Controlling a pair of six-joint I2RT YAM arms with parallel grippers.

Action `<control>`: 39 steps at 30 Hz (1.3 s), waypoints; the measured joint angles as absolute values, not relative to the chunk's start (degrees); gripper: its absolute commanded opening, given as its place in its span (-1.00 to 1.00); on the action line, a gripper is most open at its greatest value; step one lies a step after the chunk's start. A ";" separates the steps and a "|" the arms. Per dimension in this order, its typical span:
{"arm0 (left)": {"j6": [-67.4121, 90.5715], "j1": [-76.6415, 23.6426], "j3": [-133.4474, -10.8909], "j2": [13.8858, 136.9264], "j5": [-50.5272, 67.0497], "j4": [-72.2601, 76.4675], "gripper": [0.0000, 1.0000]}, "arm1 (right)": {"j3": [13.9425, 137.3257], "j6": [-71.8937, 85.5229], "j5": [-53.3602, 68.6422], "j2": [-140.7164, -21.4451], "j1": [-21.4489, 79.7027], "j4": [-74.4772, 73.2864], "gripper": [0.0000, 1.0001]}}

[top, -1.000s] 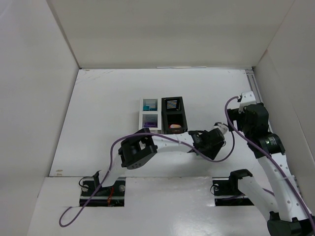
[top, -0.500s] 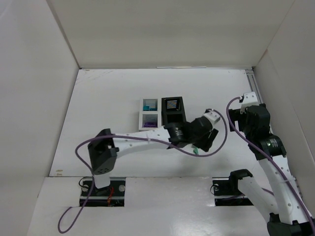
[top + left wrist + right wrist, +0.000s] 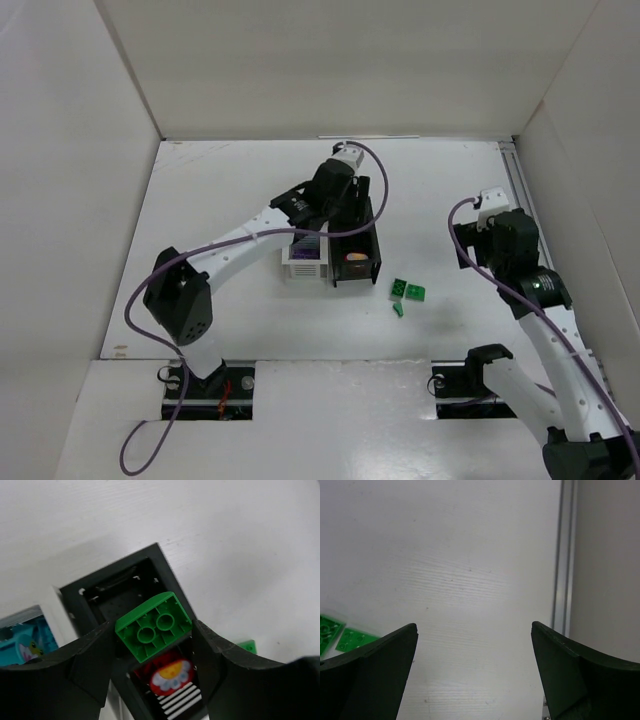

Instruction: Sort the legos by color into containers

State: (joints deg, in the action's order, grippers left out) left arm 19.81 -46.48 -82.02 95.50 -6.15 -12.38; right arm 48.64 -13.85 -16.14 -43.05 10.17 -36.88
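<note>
My left gripper [image 3: 337, 190] reaches over the far side of the bin cluster. In the left wrist view the left gripper [image 3: 155, 628] is shut on a green two-stud brick [image 3: 153, 625], held studs-down above the far black bin [image 3: 125, 587], which looks empty. The near black bin [image 3: 356, 270] holds a red-yellow round piece [image 3: 172, 674], which also shows in the top view [image 3: 354, 258]. A teal piece [image 3: 20, 642] lies in the far white bin. Loose green legos [image 3: 408, 291] and a small one [image 3: 399, 310] lie right of the bins. My right gripper [image 3: 475, 627] is open and empty.
The near white bin [image 3: 305, 262] stands left of the near black one. White walls enclose the table on three sides. A metal rail [image 3: 562, 555] runs along the right edge. The right arm [image 3: 515, 245] hovers at the right, apart from the green legos [image 3: 350, 638].
My left arm swung from the green legos right of the bins up and left to above the far black bin, carrying the green brick. The right arm shifted only slightly.
</note>
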 measured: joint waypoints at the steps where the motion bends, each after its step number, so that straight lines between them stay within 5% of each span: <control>1: 19.55 -45.23 -82.15 96.44 -5.87 -12.21 -0.10 | 47.86 -14.59 -14.61 -43.42 10.17 -36.12 1.00; 5: 18.39 -42.98 -83.96 101.91 -4.99 -12.21 -0.08 | 45.32 -16.88 -9.56 -45.01 10.17 -35.07 1.00; 10: 17.30 -43.46 -84.55 104.71 -4.82 -11.92 0.41 | 43.27 -18.33 -5.45 -45.36 10.17 -33.63 1.00; 21: 16.78 -43.53 -83.35 99.72 -4.56 -11.64 1.00 | 34.24 -16.49 2.66 -47.77 16.67 -29.74 0.93; 29: 14.81 -43.44 -83.15 90.45 -4.03 -11.51 1.00 | 33.89 -11.46 -0.08 -54.68 28.53 -29.74 0.91; 39: 15.00 -43.79 -70.06 73.43 -3.70 -10.11 1.00 | 33.91 -3.73 -8.58 -63.00 29.74 -33.01 0.72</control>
State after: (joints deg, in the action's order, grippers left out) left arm 15.00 -43.79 -70.06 73.43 -3.70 -10.11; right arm 33.91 -3.73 -8.58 -63.00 29.74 -33.01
